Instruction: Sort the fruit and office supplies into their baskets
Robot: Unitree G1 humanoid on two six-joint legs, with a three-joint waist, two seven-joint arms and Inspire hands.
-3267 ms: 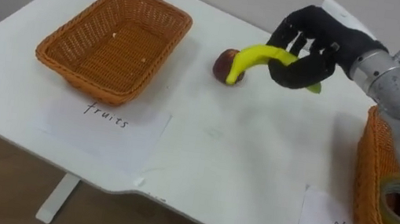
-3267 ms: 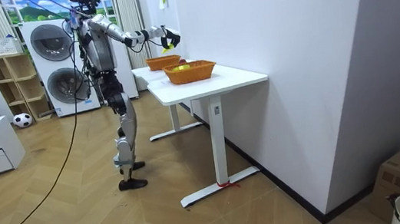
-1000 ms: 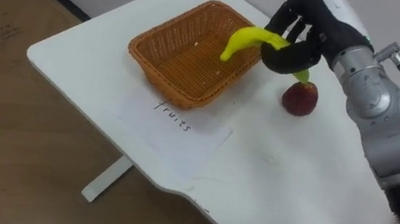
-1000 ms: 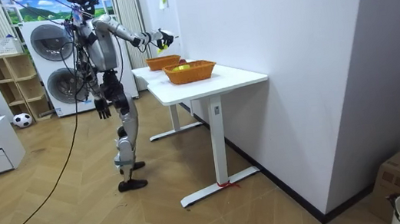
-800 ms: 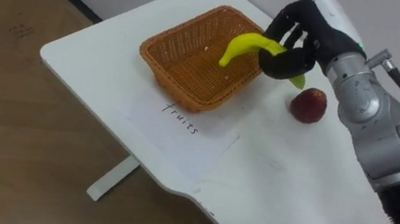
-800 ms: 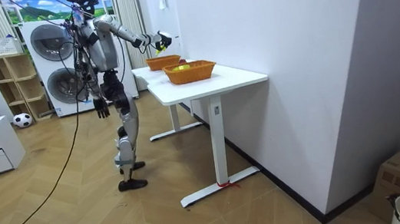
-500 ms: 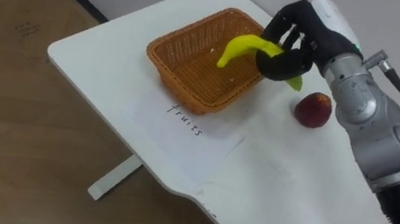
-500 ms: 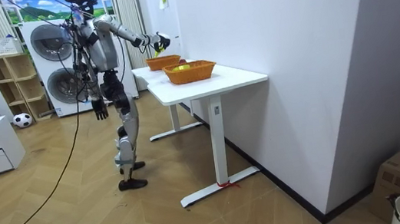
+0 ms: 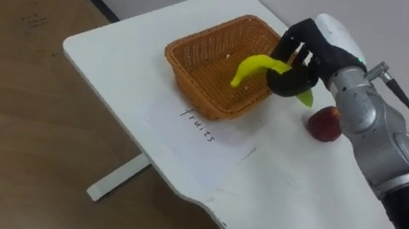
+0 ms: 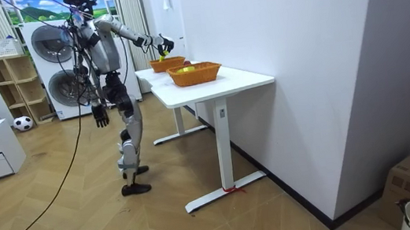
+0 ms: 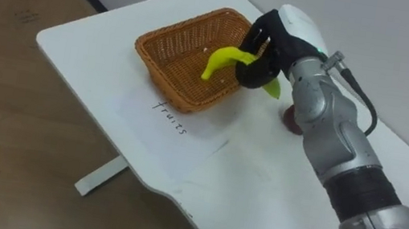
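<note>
My right hand [image 9: 301, 57] [image 11: 267, 46] is shut on a yellow banana [image 9: 254, 68] [image 11: 225, 58] and holds it above the near right corner of the orange wicker fruit basket [image 9: 201, 81] [image 11: 165, 64]. The basket stands on the white table [image 9: 138, 72] behind a paper label reading "fruits" [image 9: 201, 127]. A red apple [image 9: 325, 124] lies on the table right of the basket, partly behind my forearm. In the room view my left hand [image 10: 99, 115] hangs by my side, and my right hand [image 10: 160, 43] reaches over the far basket [image 10: 167, 63].
A second wicker basket [image 10: 194, 73] with something yellow-green in it stands at the table's near end in the room view. Wooden floor lies past the table's left edge [image 9: 82, 64]. A white wall runs behind the table.
My right hand has carried the banana from beside the apple leftward to over the fruit basket. The picture has shifted as I turned left; my left arm stayed at my side.
</note>
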